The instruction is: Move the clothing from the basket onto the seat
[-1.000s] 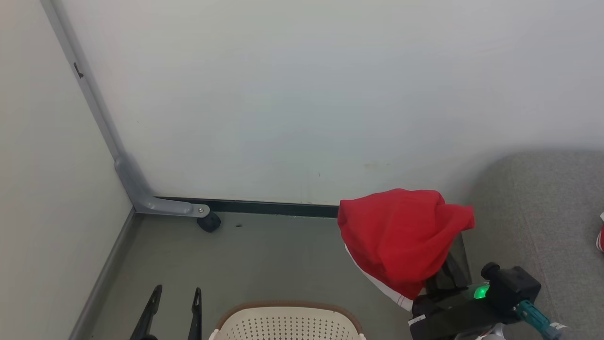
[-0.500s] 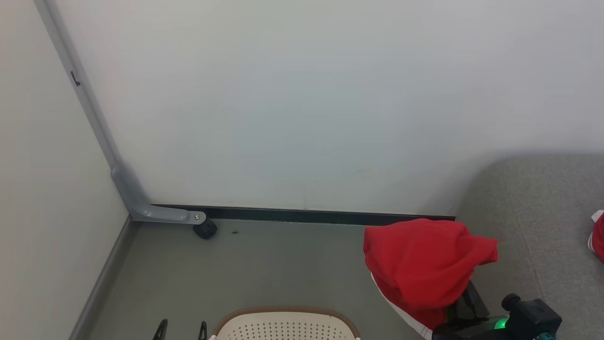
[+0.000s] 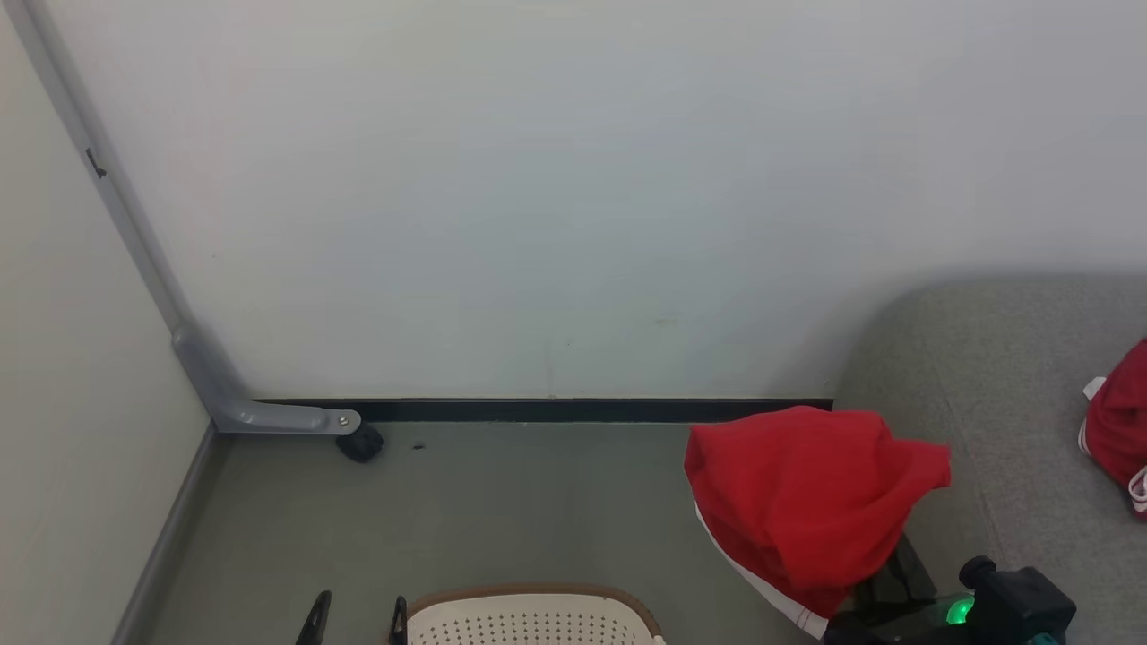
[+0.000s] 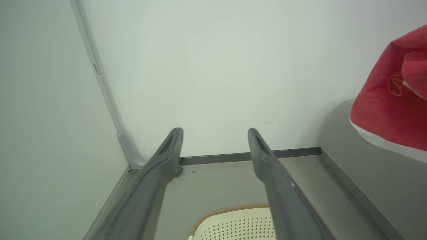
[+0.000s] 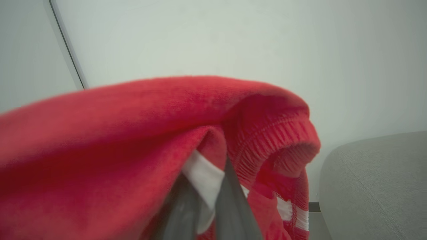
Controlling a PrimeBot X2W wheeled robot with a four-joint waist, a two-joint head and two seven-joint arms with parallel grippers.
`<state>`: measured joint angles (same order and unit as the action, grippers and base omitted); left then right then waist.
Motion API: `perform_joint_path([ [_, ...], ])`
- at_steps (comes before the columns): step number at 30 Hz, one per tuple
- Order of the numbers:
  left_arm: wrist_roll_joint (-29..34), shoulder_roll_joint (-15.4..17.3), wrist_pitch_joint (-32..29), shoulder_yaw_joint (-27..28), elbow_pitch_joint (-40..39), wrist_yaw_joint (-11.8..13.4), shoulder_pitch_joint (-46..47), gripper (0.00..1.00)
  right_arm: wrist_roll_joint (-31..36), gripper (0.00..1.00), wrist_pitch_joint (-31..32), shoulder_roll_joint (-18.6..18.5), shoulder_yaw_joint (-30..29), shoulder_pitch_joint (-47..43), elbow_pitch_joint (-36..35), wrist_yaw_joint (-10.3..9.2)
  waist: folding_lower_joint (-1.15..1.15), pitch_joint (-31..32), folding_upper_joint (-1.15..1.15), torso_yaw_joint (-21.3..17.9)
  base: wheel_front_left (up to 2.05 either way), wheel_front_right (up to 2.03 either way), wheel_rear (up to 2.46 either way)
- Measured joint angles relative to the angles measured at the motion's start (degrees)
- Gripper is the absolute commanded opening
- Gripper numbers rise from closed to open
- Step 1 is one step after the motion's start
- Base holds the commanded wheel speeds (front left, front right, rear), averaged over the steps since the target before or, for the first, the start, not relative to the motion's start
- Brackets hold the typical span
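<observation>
Your right claw [image 5: 206, 196] is closed on the red garment [image 3: 811, 497]. In the right wrist view its two dark fingers come together inside a fold, with a strip of white panel pinched between them. The cloth is gripped near its middle, so it drapes over the fingers like a hood and hides them from the head camera, with its white-edged hem hanging lowest. Holding it high like that keeps the loose ends off the floor [image 3: 502, 511].

The garment hangs in the air just beside the rounded left edge of the grey seat [image 3: 1004, 376], more over the floor than over the cushion. I judge it needs to travel further right before you let go. A second garment [image 3: 1120, 425] already lies on the seat at the far right, well apart from the one you are carrying.

Your left claw [image 4: 215, 133] is spread wide and holds nothing. It is moving above the near rim of the basket [image 3: 533, 618], probably ready for the next pick. You cannot see from here what is inside the basket.

As for writing, the left wrist view shows a small outlined emblem [image 4: 395, 85] on the red cloth, too blurred to read. A green light [image 3: 959, 613] glows on the right wrist.
</observation>
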<state>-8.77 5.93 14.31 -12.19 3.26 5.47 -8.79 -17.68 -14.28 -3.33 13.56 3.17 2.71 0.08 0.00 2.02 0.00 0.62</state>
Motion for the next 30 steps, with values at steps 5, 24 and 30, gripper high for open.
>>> perform_joint_path([
  [5, 1.4, 0.4, 0.0, -0.7, -1.2, -1.0, -0.8, 1.00, 0.6, 0.00, 0.0, 0.0, -0.8, 0.5, -0.6, 0.01, 0.00, -0.6, 0.00, -2.1, 0.00, 0.00, 0.00],
  [24, 3.6, 1.8, 0.0, -6.4, -7.1, -7.6, -0.6, 1.00, 3.6, 0.00, 0.0, 0.2, -5.9, 1.4, -3.6, -0.07, 0.00, -4.6, 0.00, -13.6, 0.00, 0.00, 0.00],
  [30, 4.9, 2.2, 0.0, -7.5, -9.0, -9.5, 1.8, 1.00, 3.9, 0.00, 0.0, 0.3, -8.6, 2.2, -4.6, -0.16, 0.01, -7.1, 0.00, -17.4, 0.00, 0.00, 0.00],
])
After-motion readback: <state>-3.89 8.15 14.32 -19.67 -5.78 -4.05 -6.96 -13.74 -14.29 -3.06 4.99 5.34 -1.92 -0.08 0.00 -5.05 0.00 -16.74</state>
